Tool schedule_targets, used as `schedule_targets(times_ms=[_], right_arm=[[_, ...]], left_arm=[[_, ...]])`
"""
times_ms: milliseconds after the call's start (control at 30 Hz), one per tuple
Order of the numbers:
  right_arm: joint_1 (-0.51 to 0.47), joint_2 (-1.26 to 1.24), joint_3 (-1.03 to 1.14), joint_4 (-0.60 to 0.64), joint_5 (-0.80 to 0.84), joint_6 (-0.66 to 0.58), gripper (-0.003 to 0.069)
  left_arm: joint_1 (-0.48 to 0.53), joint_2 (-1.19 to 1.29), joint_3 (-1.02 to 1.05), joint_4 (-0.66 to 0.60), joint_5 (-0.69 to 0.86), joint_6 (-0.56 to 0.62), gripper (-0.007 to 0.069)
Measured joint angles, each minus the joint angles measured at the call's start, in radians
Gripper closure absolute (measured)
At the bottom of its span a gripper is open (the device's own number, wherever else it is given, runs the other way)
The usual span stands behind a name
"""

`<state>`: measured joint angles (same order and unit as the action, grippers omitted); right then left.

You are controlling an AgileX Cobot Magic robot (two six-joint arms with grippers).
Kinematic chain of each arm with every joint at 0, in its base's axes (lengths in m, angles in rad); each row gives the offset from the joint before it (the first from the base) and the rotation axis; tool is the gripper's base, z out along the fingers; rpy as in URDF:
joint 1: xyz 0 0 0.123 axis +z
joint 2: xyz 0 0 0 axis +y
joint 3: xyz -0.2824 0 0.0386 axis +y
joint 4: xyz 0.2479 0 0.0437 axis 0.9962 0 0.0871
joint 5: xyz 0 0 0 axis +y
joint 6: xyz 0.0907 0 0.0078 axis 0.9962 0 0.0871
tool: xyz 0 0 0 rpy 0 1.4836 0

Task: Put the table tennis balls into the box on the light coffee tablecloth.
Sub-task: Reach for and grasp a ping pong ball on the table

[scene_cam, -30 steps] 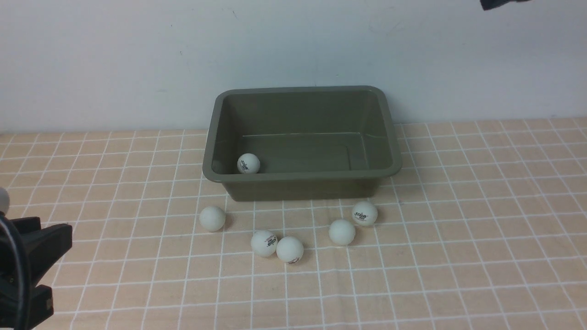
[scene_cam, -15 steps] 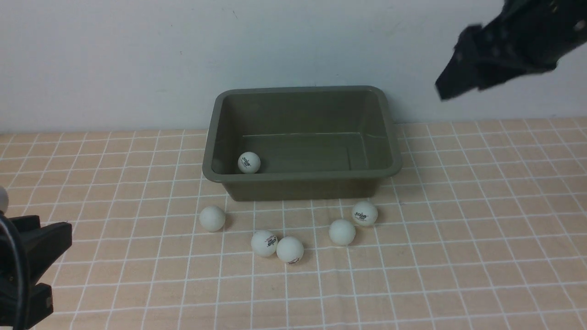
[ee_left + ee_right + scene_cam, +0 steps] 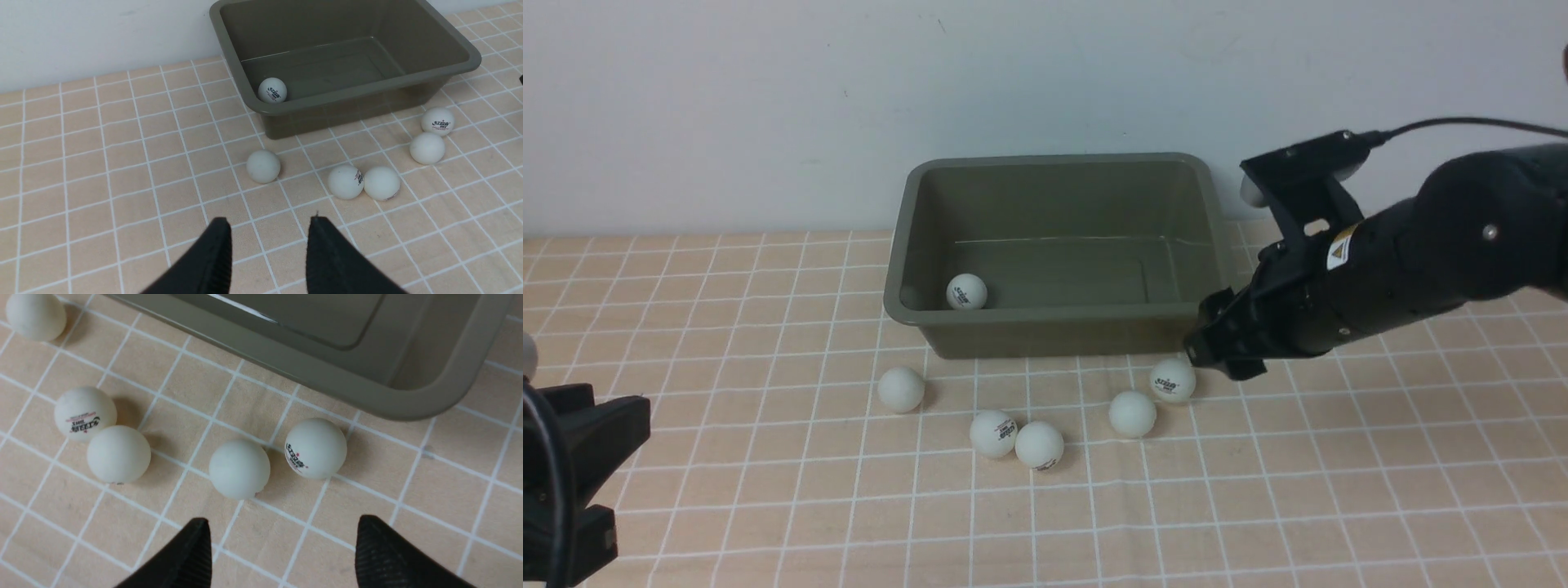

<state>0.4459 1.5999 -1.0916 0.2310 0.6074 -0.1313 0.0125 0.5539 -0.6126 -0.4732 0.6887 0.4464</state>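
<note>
The olive-grey box [image 3: 1062, 313] stands at the back of the light coffee tablecloth [image 3: 1339, 490]. One table tennis ball [image 3: 966, 291] lies inside it at the near left corner. Several more balls lie on the cloth in front of the box, among them a printed ball [image 3: 1173, 380] and a plain ball [image 3: 1132, 413]. My right gripper [image 3: 282, 522] is open and empty, well above the cloth just right of the printed ball [image 3: 315, 448], by the box's near right corner. My left gripper [image 3: 269, 222] is open and empty, well short of the nearest ball [image 3: 263, 165].
A pale wall rises right behind the box. Left of the box lies bare checked cloth, and my left arm [image 3: 572, 457] sits at the lower left edge. The right arm [image 3: 1421, 261] reaches in from the right above the cloth.
My right arm has swung down from the upper right corner to the box's near right corner, close to the printed ball. The ball in the box rolled slightly. The left arm has not moved.
</note>
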Motion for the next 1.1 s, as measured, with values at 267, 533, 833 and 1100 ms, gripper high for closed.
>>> schedule_targets(times_ms=[267, 533, 833, 1100], right_arm=[[0.0, 0.048, 0.006, 0.105, -0.117, 0.001, 0.0228], [0.0, 0.14, 0.006, 0.231, -0.183, 0.12, 0.0229], [0.0, 0.22, 0.006, 0.273, -0.254, 0.185, 0.0259], [0.0, 0.257, 0.006, 0.237, -0.28, 0.211, 0.026]], left_arm=[[0.0, 0.0, 0.0, 0.0, 0.001, 0.0, 0.0418], [0.0, 0.0, 0.0, 0.0, 0.01, 0.0, 0.0418], [0.0, 0.0, 0.0, 0.0, 0.02, 0.0, 0.0418], [0.0, 0.0, 0.0, 0.0, 0.023, 0.0, 0.0418]])
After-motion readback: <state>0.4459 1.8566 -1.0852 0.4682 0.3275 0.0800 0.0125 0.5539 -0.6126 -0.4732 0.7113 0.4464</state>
